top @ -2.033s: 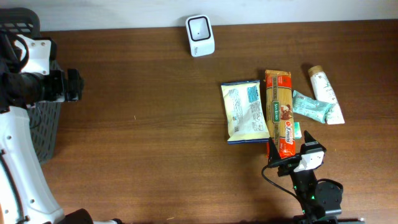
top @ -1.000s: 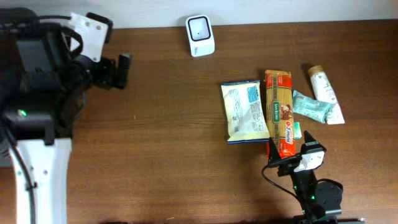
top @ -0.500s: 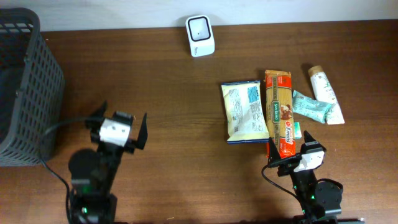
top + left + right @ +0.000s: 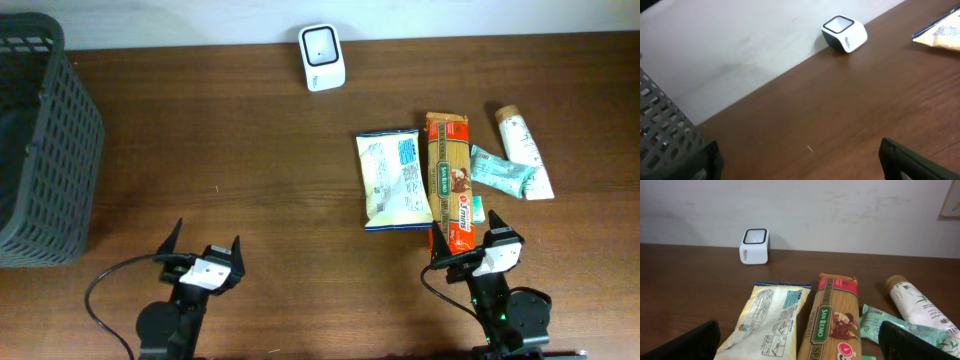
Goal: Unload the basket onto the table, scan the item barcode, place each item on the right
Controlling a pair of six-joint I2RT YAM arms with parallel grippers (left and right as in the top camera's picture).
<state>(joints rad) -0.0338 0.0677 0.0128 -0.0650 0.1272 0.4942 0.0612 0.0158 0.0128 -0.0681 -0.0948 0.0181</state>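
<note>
While the left hand (image 4: pixel 204 243) and right hand (image 4: pixel 466 238) are held wide open and empty, the pasta packet (image 4: pixel 449 170) (a white pouch (image 4: pixel 394 180) beside it) is found on the surface (image 4: pixel 260 150) near the right hand, the scanner (image 4: pixel 322 57) well beyond.

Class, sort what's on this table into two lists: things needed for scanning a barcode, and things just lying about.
For the job: scanner, pasta packet, pale bag, teal packet, tube.
Lying about: basket, as far as these views show.
</note>
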